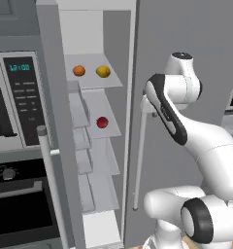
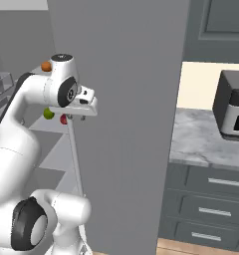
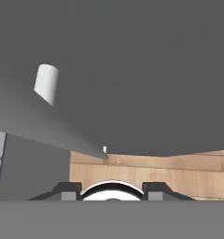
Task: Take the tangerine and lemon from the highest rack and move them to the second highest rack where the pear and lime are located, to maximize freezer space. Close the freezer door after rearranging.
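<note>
Tangerine [image 1: 78, 71] and lemon [image 1: 103, 71] sit side by side on the freezer's [image 1: 113, 39] top rack, above the pear [image 1: 102, 122], while the gripper [image 2: 82, 115], jaws' state impossible to tell, hangs at the vertical handle [image 1: 139, 160] well right of them.

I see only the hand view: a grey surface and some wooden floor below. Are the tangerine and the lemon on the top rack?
Observer: Yes. In the left base view the tangerine and the lemon lie side by side on the highest rack.
Operator: Thank you. And where is my gripper, please?
Observer: The gripper is at the top end of a vertical silver handle on the grey panel to the right of the racks, not among them.
</note>
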You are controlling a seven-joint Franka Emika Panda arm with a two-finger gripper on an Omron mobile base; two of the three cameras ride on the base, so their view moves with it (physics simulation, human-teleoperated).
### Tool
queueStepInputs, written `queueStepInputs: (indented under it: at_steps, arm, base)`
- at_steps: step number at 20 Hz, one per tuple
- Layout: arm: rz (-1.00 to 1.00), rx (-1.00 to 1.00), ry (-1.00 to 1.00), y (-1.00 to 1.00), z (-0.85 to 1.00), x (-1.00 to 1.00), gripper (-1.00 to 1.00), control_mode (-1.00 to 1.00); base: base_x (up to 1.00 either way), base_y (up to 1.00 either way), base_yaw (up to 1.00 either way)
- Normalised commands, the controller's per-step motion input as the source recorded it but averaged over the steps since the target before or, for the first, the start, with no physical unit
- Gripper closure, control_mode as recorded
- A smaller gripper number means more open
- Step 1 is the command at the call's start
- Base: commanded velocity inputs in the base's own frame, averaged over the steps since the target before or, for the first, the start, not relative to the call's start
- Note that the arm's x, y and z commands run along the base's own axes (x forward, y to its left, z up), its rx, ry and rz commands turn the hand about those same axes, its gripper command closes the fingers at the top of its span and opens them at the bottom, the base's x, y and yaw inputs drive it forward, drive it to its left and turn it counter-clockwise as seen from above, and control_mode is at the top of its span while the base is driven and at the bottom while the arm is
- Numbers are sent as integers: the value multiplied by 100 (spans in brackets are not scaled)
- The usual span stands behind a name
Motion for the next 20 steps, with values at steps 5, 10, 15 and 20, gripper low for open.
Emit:
queueStepInputs:
  at_steps: [5, 10, 15, 20]
  arm:
    - [0, 0, -5, 0, 0, -13, -100, 100]
    - [0, 0, 0, 0, 0, 0, -100, 100]
    - [0, 0, 0, 0, 0, 0, -100, 100]
    - [0, 0, 0, 0, 0, 0, -100, 100]
  base:
    - [-8, 0, 2]
    - [-23, 0, 29]
    - [-32, -8, 31]
    - [-9, -4, 19]
